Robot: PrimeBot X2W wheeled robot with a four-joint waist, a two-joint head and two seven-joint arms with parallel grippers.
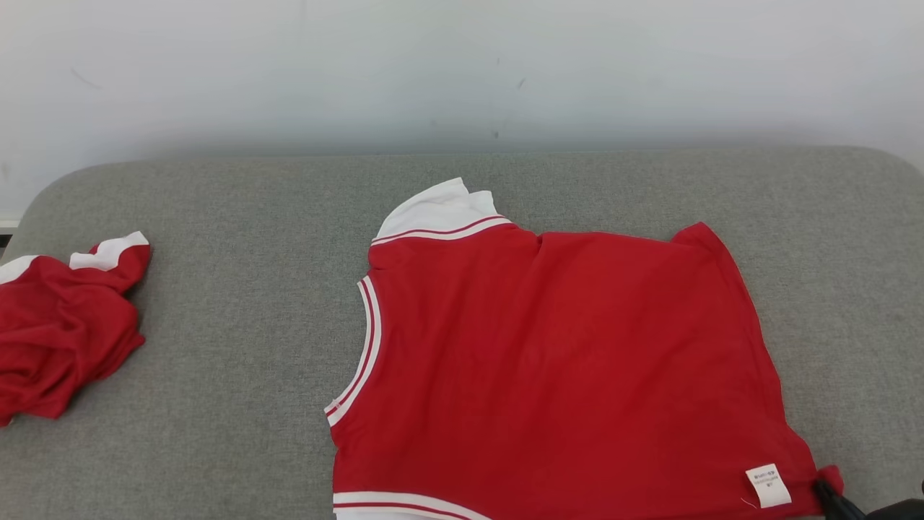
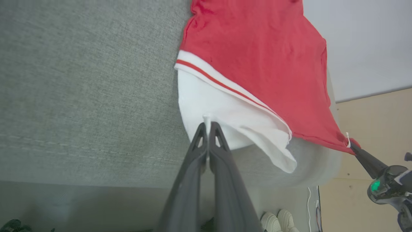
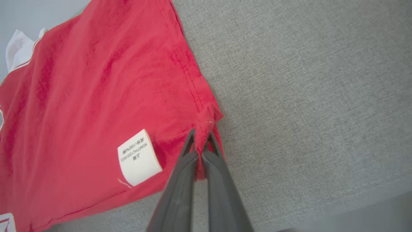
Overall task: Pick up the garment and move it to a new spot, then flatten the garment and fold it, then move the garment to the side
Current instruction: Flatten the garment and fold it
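Here, on grey upholstery [image 1: 245,217] below a white wall [image 1: 433,65], left claw [image 2: 207,124] and right claw [image 3: 200,135] pinch the garment [image 1: 563,361].

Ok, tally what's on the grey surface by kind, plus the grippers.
Red-and-white garments: 2, the spread garment and the crumpled garment
Grippers: 2, the left gripper and the right gripper, both shut on the spread garment
White care label: 1
Total: 5
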